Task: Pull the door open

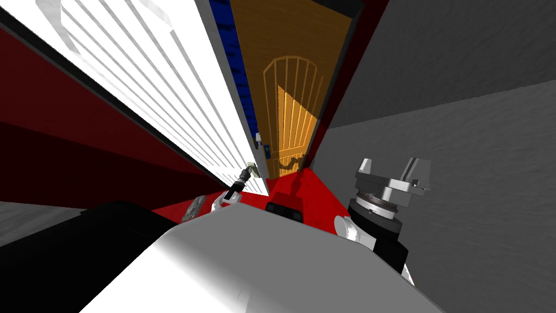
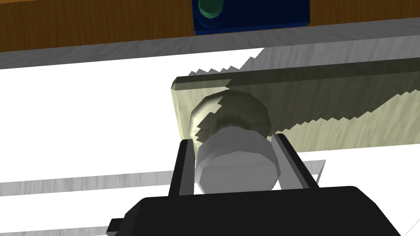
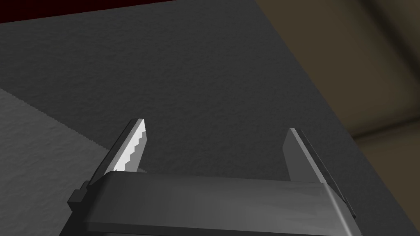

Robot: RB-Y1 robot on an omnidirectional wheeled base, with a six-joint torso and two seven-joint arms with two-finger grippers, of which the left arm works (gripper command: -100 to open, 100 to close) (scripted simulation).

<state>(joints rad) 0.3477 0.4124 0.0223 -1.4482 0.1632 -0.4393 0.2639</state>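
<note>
Door knob point(image 2: 237, 162) is sitting clenched in my left jaws, right jaws gaping idle. Pulling askew, I'm risking slipping off.

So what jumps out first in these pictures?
The left gripper is shut on a grey round knob on the white slatted door. Just past its edge stands an orange-brown wooden door with an arched panel. The right gripper hangs open by a grey wall.

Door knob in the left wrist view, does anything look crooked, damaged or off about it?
Nothing stands out. The left gripper is shut on both sides of the grey knob, which sits on its pale plate on the white door.
</note>
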